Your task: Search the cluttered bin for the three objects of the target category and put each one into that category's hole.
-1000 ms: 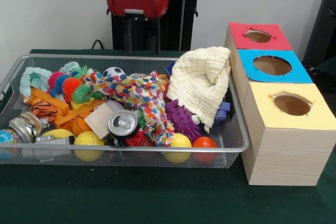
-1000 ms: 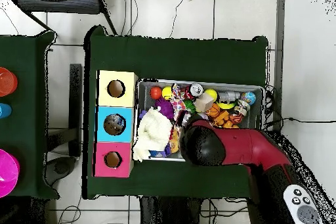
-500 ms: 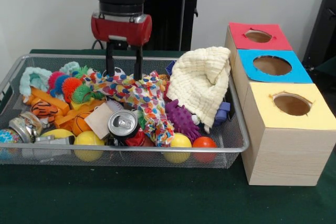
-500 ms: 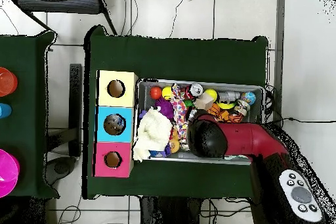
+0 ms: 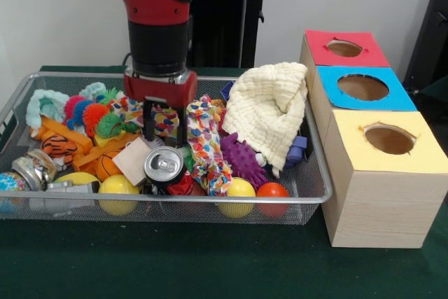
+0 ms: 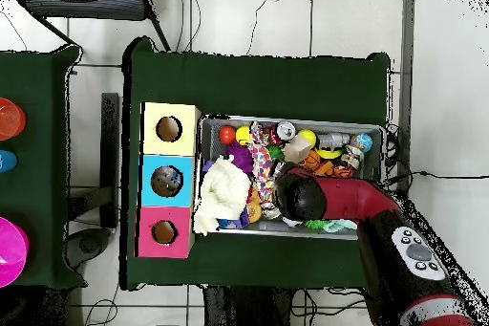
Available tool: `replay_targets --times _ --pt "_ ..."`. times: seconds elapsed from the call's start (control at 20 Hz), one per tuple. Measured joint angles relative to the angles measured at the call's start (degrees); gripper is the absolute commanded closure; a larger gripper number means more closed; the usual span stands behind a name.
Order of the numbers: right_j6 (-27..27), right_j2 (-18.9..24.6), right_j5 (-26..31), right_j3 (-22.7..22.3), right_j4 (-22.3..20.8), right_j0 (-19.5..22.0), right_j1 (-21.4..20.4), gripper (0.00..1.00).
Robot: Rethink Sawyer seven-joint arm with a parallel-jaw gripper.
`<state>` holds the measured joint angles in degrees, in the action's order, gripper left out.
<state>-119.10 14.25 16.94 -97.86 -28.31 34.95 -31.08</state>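
Here the bin (image 5: 316, 194) sits on the green table, left of three boxes in the front view; the hole (image 5: 344, 48) in the red top is farthest from the camera. The gripper (image 5: 164, 134) is down in the clutter, fingers apart, straddling the spotted cloth (image 5: 203, 141). The cloth looks light, limp and likely to drape or snag on neighbours, so a pinch on a bunched fold seems best. A cream towel (image 5: 266, 110) lies beside it; a can (image 5: 164, 166) rests just in front.
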Motion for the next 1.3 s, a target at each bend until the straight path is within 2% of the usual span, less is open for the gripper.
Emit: replay_targets --times 0.1,0.25,0.5,0.85,0.9,1.05,1.3 --pt "0.00 -0.63 -0.12 1.24 0.09 -0.31 2.13 0.00" --pt "0.00 -0.90 0.12 3.81 0.05 -1.43 2.28 0.00" --pt "0.00 -1.92 2.86 4.83 0.02 -2.77 2.79 0.00" --pt "0.00 -2.17 13.65 6.39 1.06 -4.61 1.50 0.00" --pt "0.00 -2.14 17.91 6.34 1.63 -4.64 0.86 0.00" --pt "0.00 -2.15 24.03 6.31 2.31 -4.59 -0.33 0.00" --pt "0.00 -2.15 29.52 5.58 3.17 -4.37 -2.23 0.00"
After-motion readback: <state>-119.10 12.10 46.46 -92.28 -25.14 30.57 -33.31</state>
